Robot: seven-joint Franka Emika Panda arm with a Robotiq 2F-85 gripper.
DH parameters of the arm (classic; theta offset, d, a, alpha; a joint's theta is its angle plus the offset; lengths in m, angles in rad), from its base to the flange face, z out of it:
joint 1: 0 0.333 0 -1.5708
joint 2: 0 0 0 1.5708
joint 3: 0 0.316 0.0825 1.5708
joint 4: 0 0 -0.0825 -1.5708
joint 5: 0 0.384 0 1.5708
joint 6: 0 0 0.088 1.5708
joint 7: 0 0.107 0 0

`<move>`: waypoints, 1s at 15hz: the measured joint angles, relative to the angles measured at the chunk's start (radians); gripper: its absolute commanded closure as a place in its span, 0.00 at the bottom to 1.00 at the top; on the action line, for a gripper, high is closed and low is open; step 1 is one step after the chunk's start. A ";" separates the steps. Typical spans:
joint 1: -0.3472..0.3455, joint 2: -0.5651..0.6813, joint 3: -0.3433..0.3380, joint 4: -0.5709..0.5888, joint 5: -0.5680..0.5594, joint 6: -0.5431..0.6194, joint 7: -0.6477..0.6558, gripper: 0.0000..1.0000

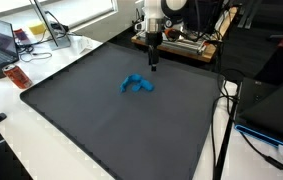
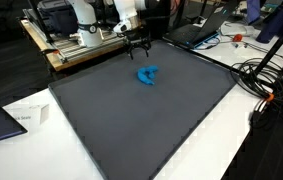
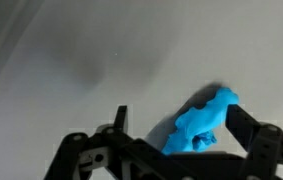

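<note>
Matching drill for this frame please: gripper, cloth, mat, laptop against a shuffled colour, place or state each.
A. gripper
B. cloth
C. mat
D. laptop

1. dark grey, lying flat
2. on the white desk, off the mat
3. open, over the mat
4. blue, crumpled on the mat

Pairs: A-3, B-4, C-1, D-2
</note>
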 measured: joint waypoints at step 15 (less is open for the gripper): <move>0.041 0.017 -0.015 0.004 -0.069 0.095 0.195 0.00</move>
